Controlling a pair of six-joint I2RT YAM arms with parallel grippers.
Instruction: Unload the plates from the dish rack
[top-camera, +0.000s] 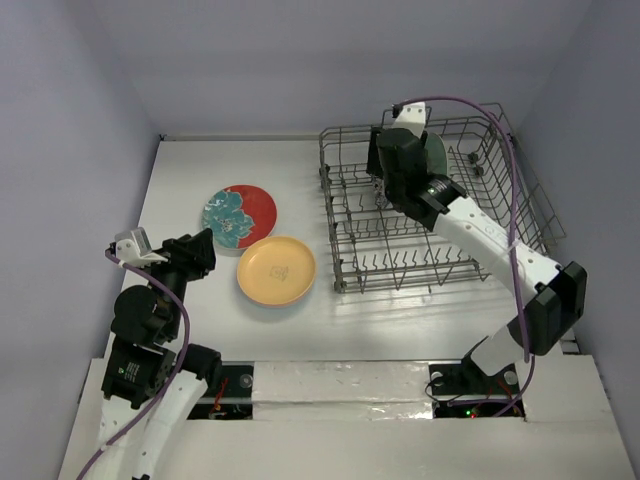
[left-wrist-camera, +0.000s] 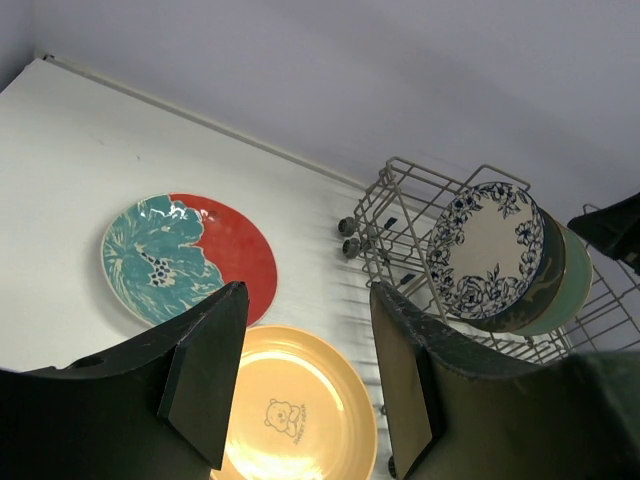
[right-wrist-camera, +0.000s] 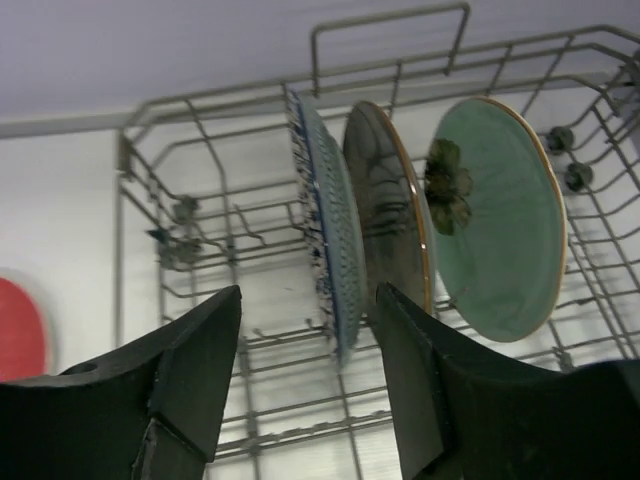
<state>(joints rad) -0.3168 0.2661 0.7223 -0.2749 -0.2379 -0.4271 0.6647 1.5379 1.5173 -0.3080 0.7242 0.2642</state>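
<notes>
Top external view puts the left gripper (left-wrist-camera: 308, 300) nearest, high over the near-left part of the white worktop (top-camera: 190, 180); its fingers are spread apart with nothing between them, and it points right, toward the unloaded dishes. Just beyond it a round orange-yellow plate with a small bear motif (top-camera: 276, 270) lies flat on the worktop. Behind that, a round plate that is part red and part teal with a flower pattern (top-camera: 238, 215) also lies flat, the two rims touching or nearly so. Those two plates count as unloaded. To the right stands the large grey wire dish rack (top-camera: 410, 268), and its near rows of tines hold nothing that can be seen. The right gripper (right-wrist-camera: 310, 295) reaches into the far part of the rack, fingers apart and gripping nothing. It is lined up with the edge of a round blue-and-white patterned plate (right-wrist-camera: 330, 250) standing on edge in the tines. Close behind that plate, to its right in the right wrist view, stand a dark plate with a gold rim (right-wrist-camera: 390, 210) and then a mint green plate with a small flower mark (right-wrist-camera: 495, 220), all three upright in one row. By this count two plates are out and three remain. The patterned one looks to be next, though it has not been grasped yet.
</notes>
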